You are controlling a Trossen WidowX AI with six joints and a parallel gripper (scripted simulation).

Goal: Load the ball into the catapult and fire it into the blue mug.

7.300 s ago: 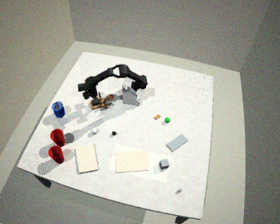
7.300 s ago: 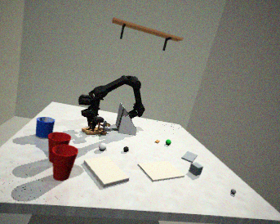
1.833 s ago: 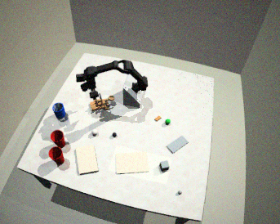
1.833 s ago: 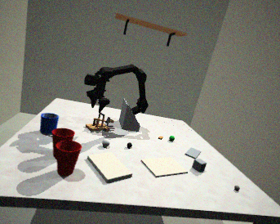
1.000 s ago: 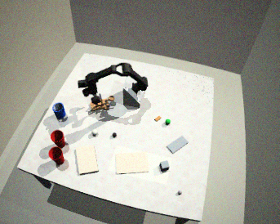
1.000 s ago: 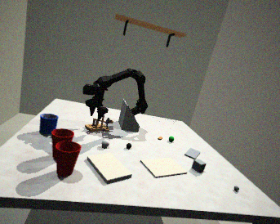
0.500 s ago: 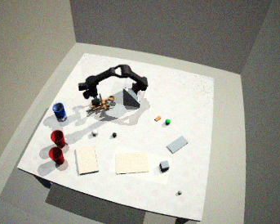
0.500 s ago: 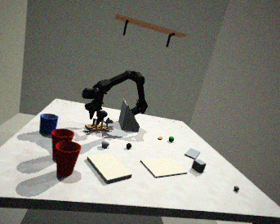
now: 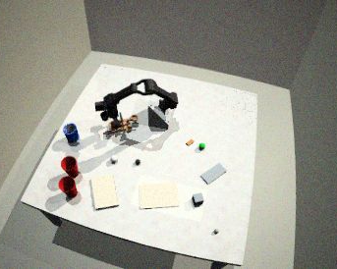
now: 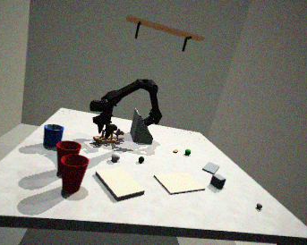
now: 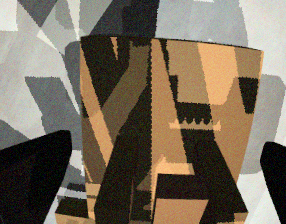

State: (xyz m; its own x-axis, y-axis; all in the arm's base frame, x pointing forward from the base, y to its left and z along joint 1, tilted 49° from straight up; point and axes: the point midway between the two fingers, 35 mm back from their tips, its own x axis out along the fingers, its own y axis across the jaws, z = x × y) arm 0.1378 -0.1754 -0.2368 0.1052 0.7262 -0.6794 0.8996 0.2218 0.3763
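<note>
The wooden catapult (image 9: 125, 124) (image 10: 108, 139) (image 11: 167, 143) stands on the white table left of a grey wedge. My gripper (image 9: 115, 119) (image 10: 105, 130) (image 11: 170, 148) hangs just above it, open, with one finger on each side of the frame and nothing held. The blue mug (image 9: 71, 133) (image 10: 53, 135) stands upright to the left of the catapult. A black ball (image 9: 137, 161) (image 10: 141, 159) and a pale grey ball (image 9: 114, 160) (image 10: 115, 157) lie on the table in front of the catapult. I cannot tell whether a ball sits in the catapult.
Two red cups (image 9: 70, 166) (image 9: 68, 186) (image 10: 68, 149) (image 10: 74, 172) stand near the mug. The grey wedge (image 9: 156, 119) (image 10: 140, 127) is by the arm's base. Two beige boards (image 9: 104, 191) (image 9: 158, 195), a green ball (image 9: 201, 145), a grey slab (image 9: 213, 173) and a grey cube (image 9: 197, 198) lie in front.
</note>
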